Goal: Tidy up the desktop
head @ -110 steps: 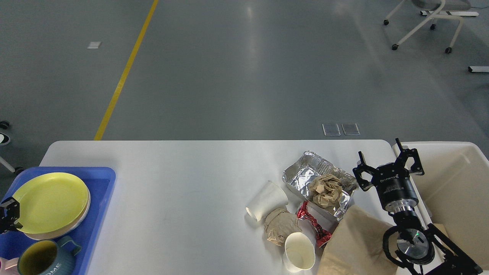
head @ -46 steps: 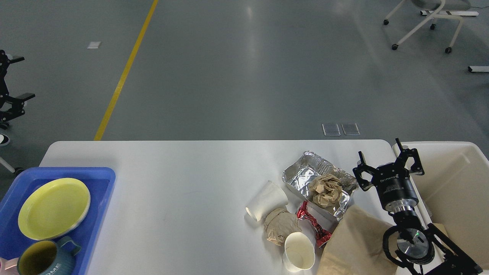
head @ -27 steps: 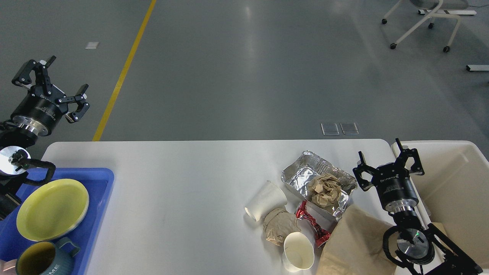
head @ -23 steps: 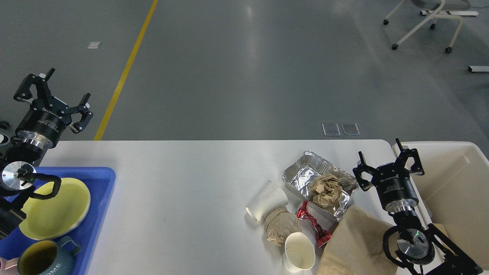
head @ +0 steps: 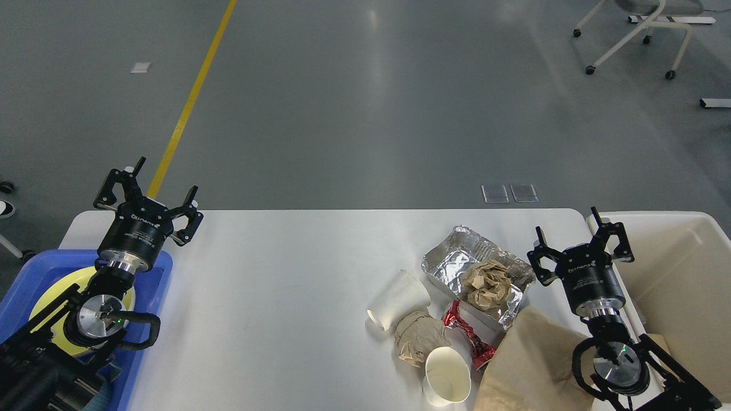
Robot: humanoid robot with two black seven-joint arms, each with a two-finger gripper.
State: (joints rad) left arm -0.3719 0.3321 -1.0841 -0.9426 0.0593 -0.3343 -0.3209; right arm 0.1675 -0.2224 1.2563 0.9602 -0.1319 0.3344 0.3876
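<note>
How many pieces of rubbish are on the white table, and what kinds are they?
White paper cups: 2
Crumpled brown paper balls: 2
Foil tray: 1
Red wrapper: 1
Brown paper bag: 1
Total: 7

Small white lettering on both black tool (head: 149,191) (head: 578,237) housings, too small to read.

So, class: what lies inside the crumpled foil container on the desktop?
A crumpled ball of brown paper sits in the foil container, filling its near half. The far half shows bare foil. Anything beneath the paper is hidden.
</note>
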